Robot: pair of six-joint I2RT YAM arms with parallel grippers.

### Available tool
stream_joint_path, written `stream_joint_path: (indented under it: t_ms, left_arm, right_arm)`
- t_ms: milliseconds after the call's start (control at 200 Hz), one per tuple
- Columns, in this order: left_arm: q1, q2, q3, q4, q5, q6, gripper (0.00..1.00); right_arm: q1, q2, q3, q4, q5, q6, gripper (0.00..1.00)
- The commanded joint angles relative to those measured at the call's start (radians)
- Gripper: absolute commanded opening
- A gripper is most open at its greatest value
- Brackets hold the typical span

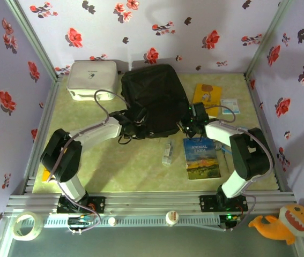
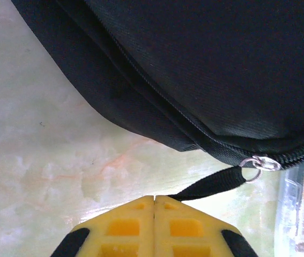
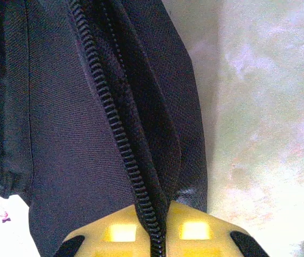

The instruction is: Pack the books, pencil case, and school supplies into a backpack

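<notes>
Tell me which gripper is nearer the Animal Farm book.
Right. The right gripper clamps the backpack edge just beyond the Animal Farm book; the left gripper sits across the backpack, on its left side.

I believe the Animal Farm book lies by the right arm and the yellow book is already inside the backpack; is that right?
Not quite: the top external view shows the yellow book lying on the table right of the backpack, not inside it.
</notes>
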Motion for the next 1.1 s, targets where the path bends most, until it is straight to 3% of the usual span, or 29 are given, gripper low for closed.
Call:
stream_joint_path:
  t_ms: [0, 620, 720, 765, 915, 1095]
  left_arm:
    - [0.038, 0.016, 0.015, -0.096, -0.093, 0.029, 0.00]
    - [0.081, 0.029, 0.028, -0.119, -0.171, 0.016, 0.00]
    - [0.066, 0.031, 0.044, -0.092, -0.118, 0.045, 0.00]
    - [0.051, 0.024, 0.042, -0.048, -0.045, 0.075, 0.00]
    - [-0.008, -0.003, 0.007, 0.138, 0.179, 0.108, 0.31]
    - [-0.068, 0.051, 0.001, 0.219, 0.212, 0.130, 0.39]
  right_arm:
    - [-0.023, -0.033, -0.018, -0.098, 0.132, -0.034, 0.08]
    - [-0.027, -0.038, -0.017, -0.113, 0.156, -0.094, 0.05]
    - [-0.026, -0.040, -0.023, -0.091, 0.133, -0.094, 0.05]
    - [-0.027, -0.040, -0.022, -0.090, 0.127, -0.094, 0.05]
    - [-0.027, -0.035, -0.019, -0.088, 0.117, -0.096, 0.06]
    - [-0.027, -0.034, -0.017, -0.086, 0.108, -0.093, 0.06]
